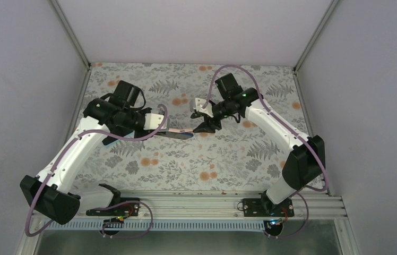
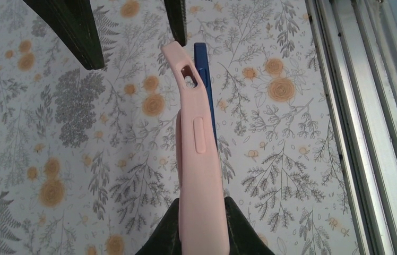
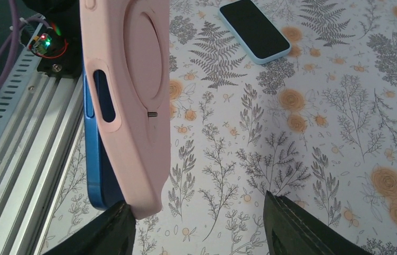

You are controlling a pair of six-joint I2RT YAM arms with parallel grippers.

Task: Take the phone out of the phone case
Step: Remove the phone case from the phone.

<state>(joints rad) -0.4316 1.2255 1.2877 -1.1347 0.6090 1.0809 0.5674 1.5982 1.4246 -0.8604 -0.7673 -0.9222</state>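
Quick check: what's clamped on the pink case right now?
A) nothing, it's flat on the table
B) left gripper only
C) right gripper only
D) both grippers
B: the left wrist view shows the left gripper pinching the pink case at its near end. The right gripper stands open at the far end, its fingers wide apart.

From the left wrist, the pink case (image 2: 199, 159) runs off the bottom edge between the fingers of the left gripper (image 2: 200, 223). It covers the blue phone (image 2: 203, 69) save one thin side. From the right wrist, the case's top is cut off. Of the right gripper (image 3: 199, 223), only two finger stubs show. From above, case and phone are small but can be told apart.
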